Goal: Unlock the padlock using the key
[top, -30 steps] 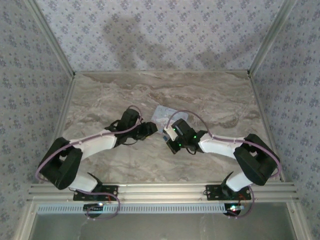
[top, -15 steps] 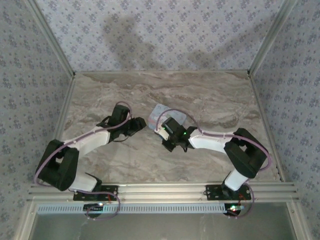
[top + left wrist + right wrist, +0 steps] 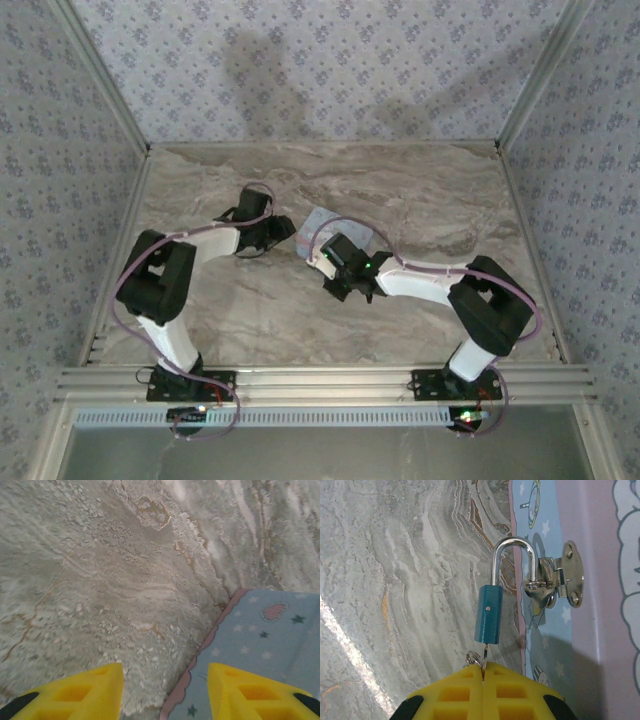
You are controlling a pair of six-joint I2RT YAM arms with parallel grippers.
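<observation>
Grey-brown marbled tabletop (image 3: 420,190) carried the whole scene, and over the last second both arms had closed in on the light blue cartoon-printed box (image 3: 345,228) near its middle. On the left, the left arm had folded its elbow in and swung its left tool (image 3: 280,232) up to the box's left edge. From its own wrist camera, the left tool (image 3: 165,695) stood half open and held nothing, one yellow finger (image 3: 75,692) over bare stone and the other over the box's (image 3: 260,640) pink-trimmed corner. That looked like a move to brace the box while the lock was worked. Moving right, the padlock (image 3: 488,614) hung at the box's (image 3: 535,510) edge, a small dark blue-teal block with a bright steel shackle (image 3: 516,555). The shackle was looped through the silver hasp (image 3: 555,582) and had one leg free of the body, so the lock appeared already released. The key (image 3: 484,657), a thin pale sliver seen edge-on with a small key ring (image 3: 472,657) beside it, was pushed into the padlock's underside. Furthest right, the right arm had shifted left, and its right tool (image 3: 483,672) was pinched fully together on the key. Turning it seemed the step just done.
</observation>
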